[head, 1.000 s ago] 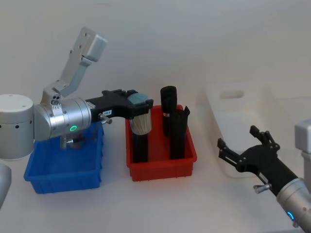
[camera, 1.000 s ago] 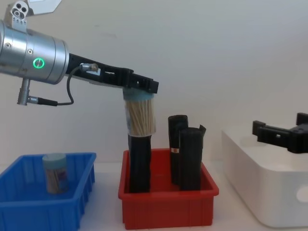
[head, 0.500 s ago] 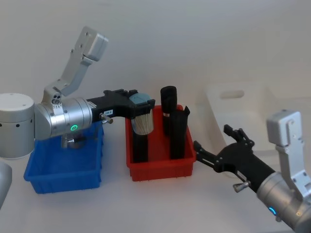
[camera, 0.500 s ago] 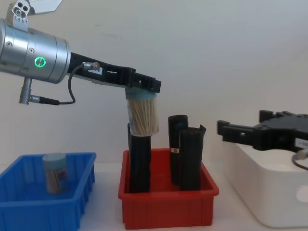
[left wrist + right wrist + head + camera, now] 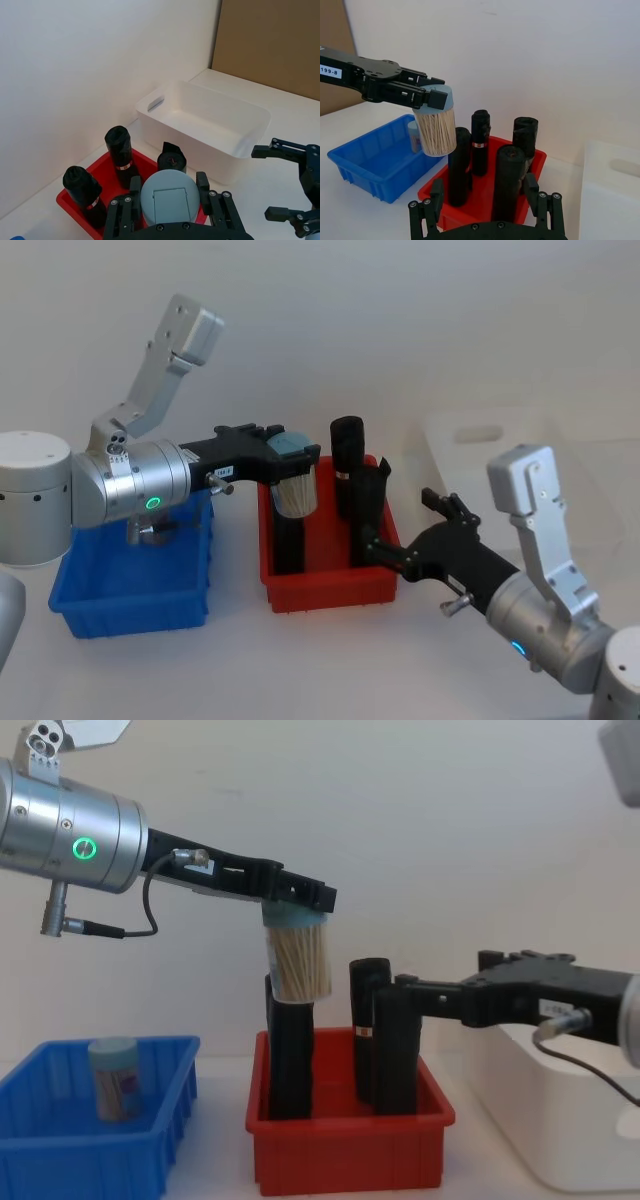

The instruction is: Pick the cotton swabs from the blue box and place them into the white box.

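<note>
My left gripper (image 5: 290, 452) is shut on the pale blue lid of a jar of cotton swabs (image 5: 296, 492). The jar hangs upright above the left part of the red bin (image 5: 330, 590), just over a black tube. A second jar of cotton swabs (image 5: 113, 1078) stands in the blue box (image 5: 130, 615) at the left. The white box (image 5: 560, 1140) sits at the right. My right gripper (image 5: 400, 523) is open at the red bin's right front corner, level with the black tubes, its fingers pointing at the nearest tube.
Four tall black tubes (image 5: 347, 445) stand upright in the red bin between the blue box and the white box (image 5: 210, 130). The right arm's body (image 5: 545, 610) stretches across the table in front of the white box.
My right arm swung left from in front of the white box to the red bin's right side. The left gripper with the jar shifted slightly right.
</note>
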Tool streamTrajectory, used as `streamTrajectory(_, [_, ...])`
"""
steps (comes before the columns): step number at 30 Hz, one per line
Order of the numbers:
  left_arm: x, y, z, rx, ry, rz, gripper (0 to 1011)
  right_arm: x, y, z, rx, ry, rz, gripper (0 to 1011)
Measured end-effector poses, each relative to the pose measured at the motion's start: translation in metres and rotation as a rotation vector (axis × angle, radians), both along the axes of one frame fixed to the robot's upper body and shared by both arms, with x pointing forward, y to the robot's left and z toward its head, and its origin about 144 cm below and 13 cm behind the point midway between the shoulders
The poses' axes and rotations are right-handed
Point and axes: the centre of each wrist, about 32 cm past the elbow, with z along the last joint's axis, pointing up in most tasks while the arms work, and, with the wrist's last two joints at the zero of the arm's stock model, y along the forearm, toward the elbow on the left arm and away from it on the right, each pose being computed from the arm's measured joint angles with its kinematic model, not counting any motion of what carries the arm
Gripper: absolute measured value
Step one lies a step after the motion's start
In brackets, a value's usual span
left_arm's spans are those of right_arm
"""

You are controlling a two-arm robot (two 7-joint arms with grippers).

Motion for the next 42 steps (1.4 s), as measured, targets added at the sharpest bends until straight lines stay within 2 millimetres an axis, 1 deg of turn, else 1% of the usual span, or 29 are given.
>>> streamTrajectory(23, [0.0, 0.0, 0.0, 0.0, 0.0, -0.002, 670, 0.044, 0.033, 0.005, -0.011, 0.028, 0.113, 1001])
streamTrajectory(42, [0.0, 0.0, 0.0, 0.0, 0.0, -0.001, 670, 0.069, 0.058, 0.008, -0.012, 0.028, 0.157, 1002])
